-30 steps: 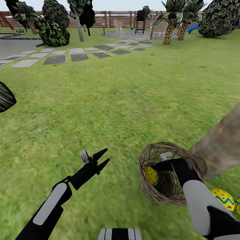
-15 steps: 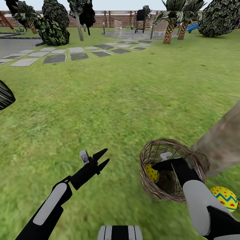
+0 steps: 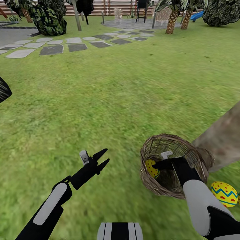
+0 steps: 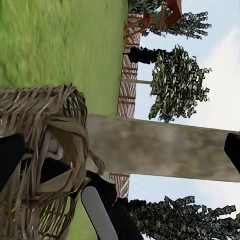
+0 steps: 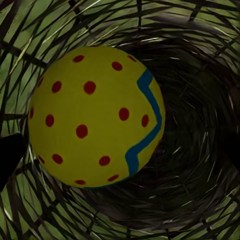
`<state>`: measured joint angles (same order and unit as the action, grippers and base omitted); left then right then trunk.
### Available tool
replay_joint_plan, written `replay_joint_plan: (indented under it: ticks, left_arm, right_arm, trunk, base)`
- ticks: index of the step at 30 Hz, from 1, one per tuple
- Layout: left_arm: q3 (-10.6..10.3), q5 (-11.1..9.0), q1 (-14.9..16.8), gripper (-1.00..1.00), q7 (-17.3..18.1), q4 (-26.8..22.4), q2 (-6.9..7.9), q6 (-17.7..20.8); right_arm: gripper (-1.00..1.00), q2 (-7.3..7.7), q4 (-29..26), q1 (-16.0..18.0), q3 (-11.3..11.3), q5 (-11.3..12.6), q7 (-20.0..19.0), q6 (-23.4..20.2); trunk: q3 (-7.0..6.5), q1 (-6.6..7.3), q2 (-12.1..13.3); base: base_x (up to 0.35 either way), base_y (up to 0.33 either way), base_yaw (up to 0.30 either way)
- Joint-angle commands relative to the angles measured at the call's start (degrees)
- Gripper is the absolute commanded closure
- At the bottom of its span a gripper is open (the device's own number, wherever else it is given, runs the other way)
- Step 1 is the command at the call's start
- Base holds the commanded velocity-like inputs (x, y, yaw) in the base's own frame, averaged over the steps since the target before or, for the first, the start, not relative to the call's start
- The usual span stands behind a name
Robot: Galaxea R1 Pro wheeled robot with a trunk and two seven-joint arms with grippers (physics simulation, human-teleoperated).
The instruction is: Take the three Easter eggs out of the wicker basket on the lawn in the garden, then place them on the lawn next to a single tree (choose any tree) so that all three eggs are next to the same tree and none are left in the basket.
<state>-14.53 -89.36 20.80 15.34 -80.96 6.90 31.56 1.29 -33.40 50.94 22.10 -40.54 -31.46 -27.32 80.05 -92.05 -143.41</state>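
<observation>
A: Nearest first?

B: Left gripper (image 3: 102, 158), well left of the basket (image 3: 165, 137), prongs spread, holding nothing. Best kept parked there.

A: And inside the basket?

B: Right gripper (image 3: 156, 165), reaching down in with fingers apart, flanking a dotted egg (image 3: 151, 168) against the inner wall. Not pinching yet, judging by the wrist view.

A: How to take it well?

B: Centre on the widest part, not the tip. Close slowly and evenly; round and smooth, so likely to squirt out of a lopsided squeeze. Then lift straight up, clear of the rim, without snagging the weave. Probably a light basket, easily dragged or tipped.

A: Then where?

B: Just behind the basket, to its right: the tree (image 3: 221, 138), close against the rim; touching or not, cannot tell. Right of the basket, at the trunk's foot, a second egg (image 3: 224, 194) on the lawn (image 3: 116, 100), plus a yellow sliver at the view's edge, seemingly a third egg (image 3: 238, 200). Set down gently beside those; no dropping, for fear of rolling.

A: Farther off?

B: Far beyond the basket: paving (image 3: 51, 50), palms (image 3: 172, 21), fence (image 3: 96, 6). Nothing needed there.
</observation>
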Motion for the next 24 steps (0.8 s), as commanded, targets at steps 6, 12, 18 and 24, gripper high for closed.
replay_joint_plan:
  ticks: [6, 12, 18, 24]
  left_arm:
    - [-0.06, -0.41, 0.03, -1.00, 0.04, 0.06, 0.08, 0.16]
    - [-0.06, -0.46, 0.04, -1.00, 0.04, 0.16, 0.04, 0.16]
    - [-0.06, -0.46, 0.04, -1.00, 0.04, 0.19, 0.04, 0.16]
    - [-0.06, -0.46, 0.03, -1.00, 0.04, 0.19, 0.04, 0.15]
  right_arm:
    - [-1.00, -0.04, -0.76, 0.04, 0.31, -0.59, -0.37, 0.59]
    - [-1.00, -0.21, -1.29, 0.04, 0.31, -0.59, -0.35, 1.10]
    - [-1.00, -0.30, -1.29, 0.04, 0.31, -0.59, -0.43, 1.08]
    - [-1.00, -0.34, -1.14, 0.04, 0.39, -0.85, 0.01, 0.86]
  trunk:
    - [0.27, -0.01, -0.03]
    - [0.27, -0.01, -0.03]
    - [0.27, -0.01, -0.03]
    - [0.27, -0.01, -0.03]
  base:
    - [0.000, 0.000, 0.000]
    - [0.072, 0.000, 0.000]
    - [0.289, 0.000, 0.000]
    - [0.051, 0.000, 0.000]
